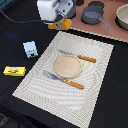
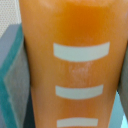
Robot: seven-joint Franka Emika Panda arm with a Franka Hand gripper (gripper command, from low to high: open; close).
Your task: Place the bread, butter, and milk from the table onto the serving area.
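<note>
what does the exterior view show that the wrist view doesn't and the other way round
Only the exterior view shows the milk and butter on the black table, the placemat with its plate, and the pots on the board. Only the wrist view shows the bread's pale scored stripes up close, with grey finger pads pressed against it. Both show the orange bread held in the gripper.
</note>
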